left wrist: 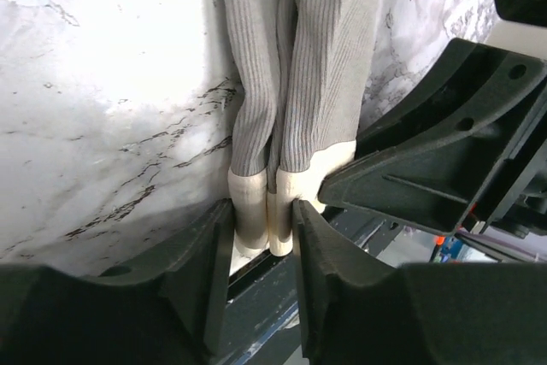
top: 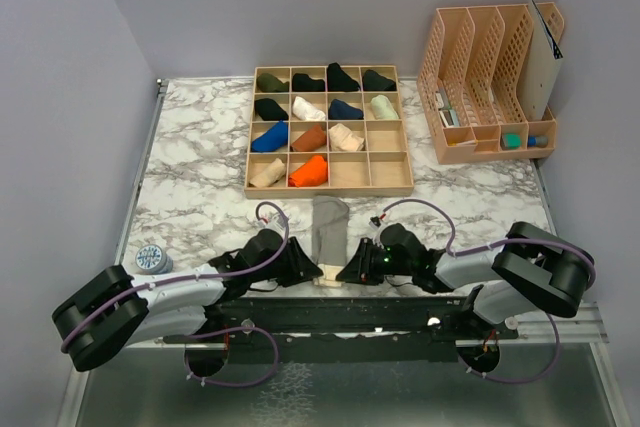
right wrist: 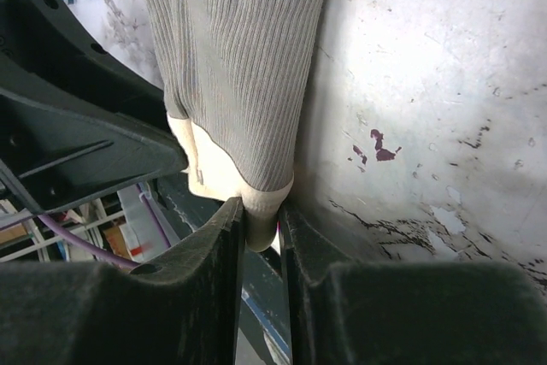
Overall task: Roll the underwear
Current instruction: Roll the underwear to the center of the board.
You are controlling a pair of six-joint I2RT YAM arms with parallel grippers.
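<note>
The grey ribbed underwear (top: 328, 227) with a cream band lies folded lengthwise on the marble table, its band end at the near edge. My left gripper (top: 318, 272) comes in from the left. In the left wrist view its jaws press both sides of the band's two folds (left wrist: 263, 228) below the ribbed underwear (left wrist: 316, 57). My right gripper (top: 342, 274) comes in from the right. In the right wrist view it is shut on the band's right corner (right wrist: 261, 224) under the grey underwear (right wrist: 239, 57). The two grippers sit almost nose to nose.
A wooden grid tray (top: 330, 188) holding several rolled garments stands just beyond the underwear. A wooden file organiser (top: 490, 77) is at the back right. A small round tin (top: 153, 259) sits near the left arm. The table's front rail runs right under both grippers.
</note>
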